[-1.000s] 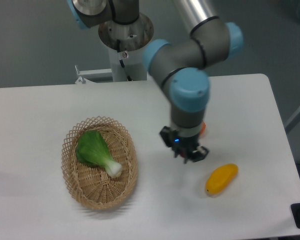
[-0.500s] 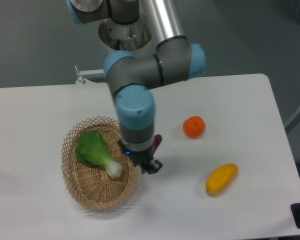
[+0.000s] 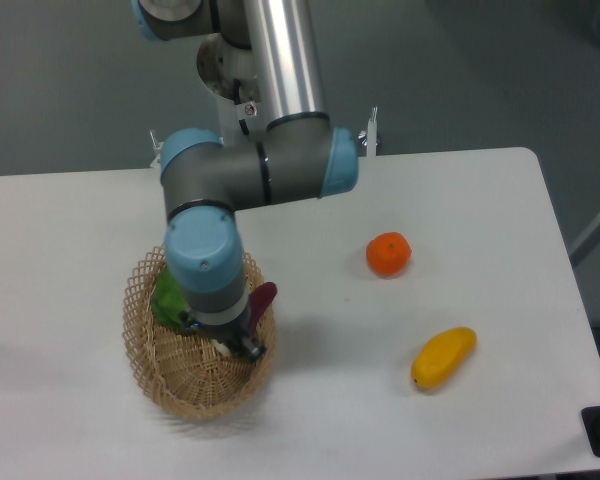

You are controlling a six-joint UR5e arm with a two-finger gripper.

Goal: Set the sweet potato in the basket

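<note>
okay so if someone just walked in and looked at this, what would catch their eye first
The grey-and-blue arm reaching down over the wicker basket at the table's left front, its gripper holding the dark reddish sweet potato above it. To the right, an orange and a yellow fruit lie apart.

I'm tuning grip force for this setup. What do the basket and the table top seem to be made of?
The basket looks like woven wicker or rattan: tan, matte strands with an open-lattice rim. The table top looks like a smooth, white, matte board, perhaps laminate or painted; the exact material is unclear.
</note>
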